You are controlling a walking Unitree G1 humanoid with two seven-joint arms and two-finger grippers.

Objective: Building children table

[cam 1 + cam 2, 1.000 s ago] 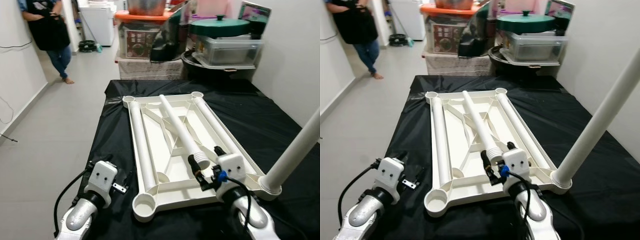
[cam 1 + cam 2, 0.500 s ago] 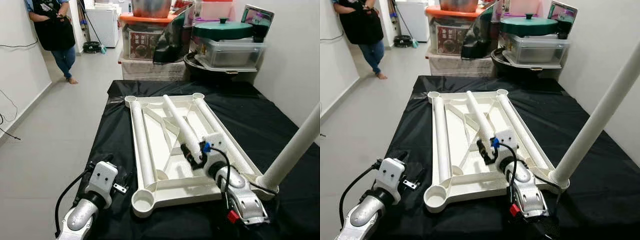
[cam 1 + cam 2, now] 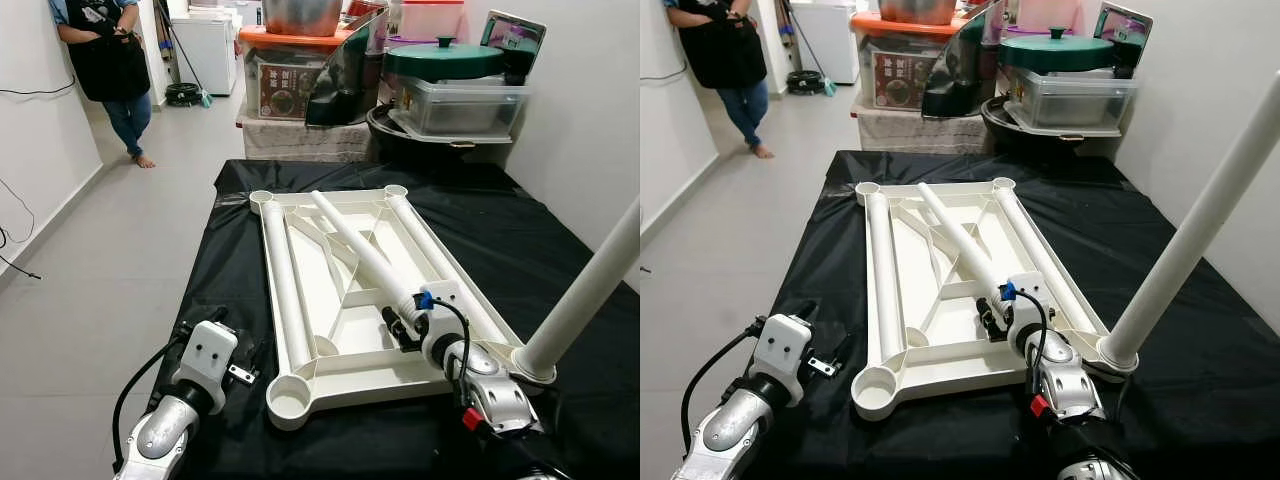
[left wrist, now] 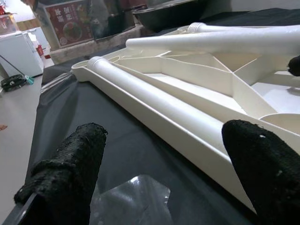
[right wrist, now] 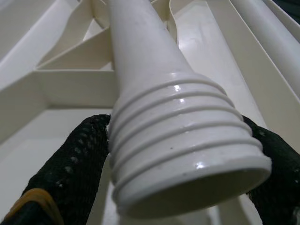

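Observation:
A white table top (image 3: 345, 345) lies upside down on a black-covered table (image 3: 500, 230). One white leg (image 3: 588, 295) stands upright in its near right corner socket. A loose white leg (image 3: 355, 245) lies slanted across the underside. My right gripper (image 3: 405, 325) is open around its ribbed threaded end (image 5: 187, 136), one black finger (image 5: 70, 164) on each side. The near left corner socket (image 3: 287, 402) is open. My left gripper (image 3: 236, 340) hovers at the table's near left edge, open, with nothing between its fingers (image 4: 75, 154); a scrap of clear plastic (image 4: 131, 197) lies below it.
A person (image 3: 110, 60) stands in the corridor at the far left. Boxes, a green-lidded pot (image 3: 440, 60) and a clear bin (image 3: 460, 100) crowd the far end. A white wall runs close on the right. Long white tubes (image 3: 280, 290) lie along both long sides.
My right gripper has drawn the loose leg's threaded end to the right, so the leg now slants more toward the far left corner. The left arm has stayed put.

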